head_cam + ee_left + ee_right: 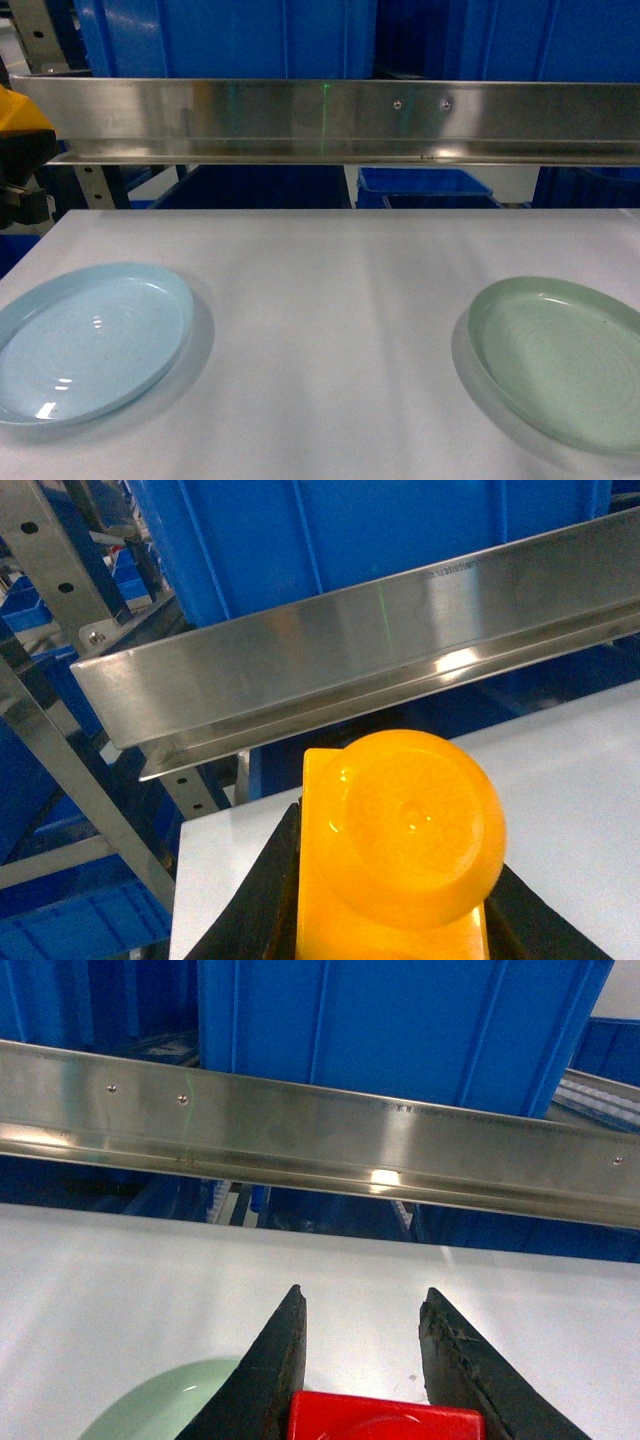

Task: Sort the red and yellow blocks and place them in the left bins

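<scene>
Both end effectors loaded: left [395,950] w/ yellow block [400,850], right [360,1360] w/ red block [385,1426]

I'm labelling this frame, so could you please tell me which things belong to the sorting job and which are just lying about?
Job: yellow block in left gripper; red block in right gripper; blue bins.
Lying about: blue plate; green plate; steel rail.
</scene>
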